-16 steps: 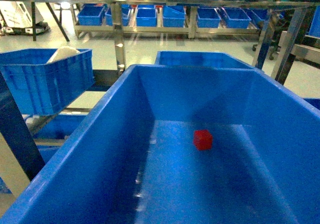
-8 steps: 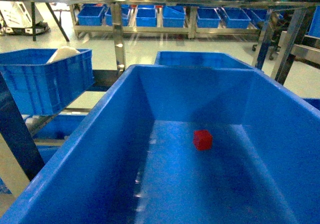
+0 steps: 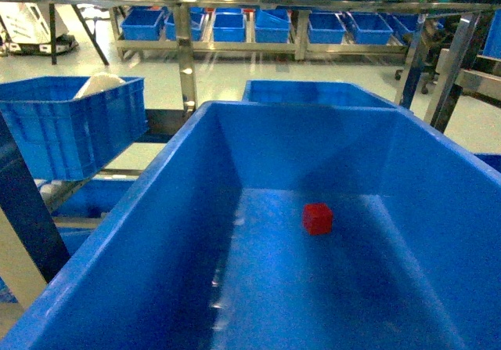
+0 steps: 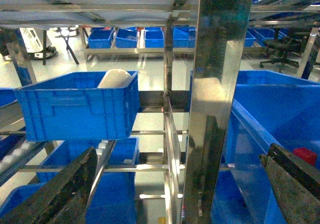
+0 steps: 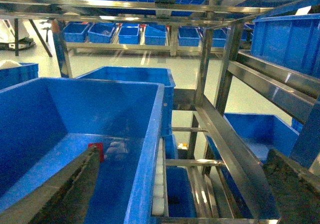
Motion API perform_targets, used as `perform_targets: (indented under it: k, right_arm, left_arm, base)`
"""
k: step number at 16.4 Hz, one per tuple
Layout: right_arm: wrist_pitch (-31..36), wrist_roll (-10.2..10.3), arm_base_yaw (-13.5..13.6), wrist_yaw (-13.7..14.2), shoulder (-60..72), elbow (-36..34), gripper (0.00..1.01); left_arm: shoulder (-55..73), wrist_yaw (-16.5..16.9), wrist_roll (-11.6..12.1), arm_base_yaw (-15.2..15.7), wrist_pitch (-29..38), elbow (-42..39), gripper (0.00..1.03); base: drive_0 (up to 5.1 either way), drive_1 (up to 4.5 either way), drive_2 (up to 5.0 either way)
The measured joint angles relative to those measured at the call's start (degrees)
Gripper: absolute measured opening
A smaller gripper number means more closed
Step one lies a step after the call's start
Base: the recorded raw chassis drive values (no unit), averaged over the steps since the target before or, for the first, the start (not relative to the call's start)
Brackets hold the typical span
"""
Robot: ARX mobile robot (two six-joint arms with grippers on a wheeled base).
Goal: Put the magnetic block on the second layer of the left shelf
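Note:
The magnetic block (image 3: 318,218), a small red cube, lies on the floor of a large blue bin (image 3: 180,232) right in front of me. It also shows at the right edge of the left wrist view as the block (image 4: 305,156), and in the right wrist view as the block (image 5: 97,151). The left shelf (image 4: 150,132) is a silver rack; one of its tiers carries a blue crate (image 4: 80,106). I cannot tell which tier is the second layer. My left gripper (image 4: 175,189) is open and faces a steel upright (image 4: 215,98). My right gripper (image 5: 177,191) is open over the bin's right rim. Neither holds anything.
A white object (image 3: 98,84) rests in the crate on the left (image 3: 74,127). A second blue bin (image 3: 313,93) stands behind the big one. Steel rails (image 5: 235,149) and lower bins (image 5: 260,134) lie to the right. More bins (image 3: 258,25) line a far rack.

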Motion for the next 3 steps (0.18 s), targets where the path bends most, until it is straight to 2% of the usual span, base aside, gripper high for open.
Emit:
perform_targets:
  k: [1, 3]
  right_arm:
    - [0.00, 0.02, 0.00, 0.00, 0.00, 0.00, 1.00]
    - [0.00, 0.02, 0.00, 0.00, 0.00, 0.00, 0.98]
  left_arm:
    - [0.00, 0.00, 0.00, 0.00, 0.00, 0.00, 0.98]
    - [0.02, 0.02, 0.00, 0.00, 0.00, 0.00, 0.98]
  base:
    - [0.0, 0.00, 0.0]
    - [0.0, 0.00, 0.0]
